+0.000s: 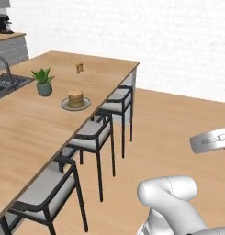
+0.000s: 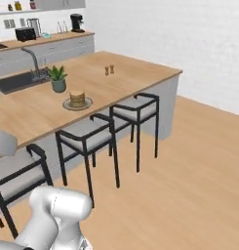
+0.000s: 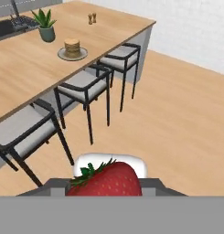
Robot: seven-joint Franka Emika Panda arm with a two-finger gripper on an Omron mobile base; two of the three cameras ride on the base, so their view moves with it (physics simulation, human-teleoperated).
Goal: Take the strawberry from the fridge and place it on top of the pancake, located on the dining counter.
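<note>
Wood flooring and a white brick wall surround the dining counter (image 2: 38, 110), a long light wooden top with three dark-framed chairs (image 2: 87, 134) drawn up along its near side. We note the pancake (image 2: 77, 99), a short tan stack on a grey plate, sitting on the counter just beside a small potted plant (image 2: 57, 78), with the sink (image 2: 16, 80) beyond. In the hand view the strawberry (image 3: 106, 180) sits low and close, red with green leaves, and we judge the gripper (image 3: 106, 187) clenched around it, though its fingertips are largely hidden by the berry. The fetching step appears complete; the carry toward the counter is in hand. The pancake lies well apart from the hand, across the chairs. The next move calls for closing that distance, bringing the berry above the stack, then lowering and releasing.
</note>
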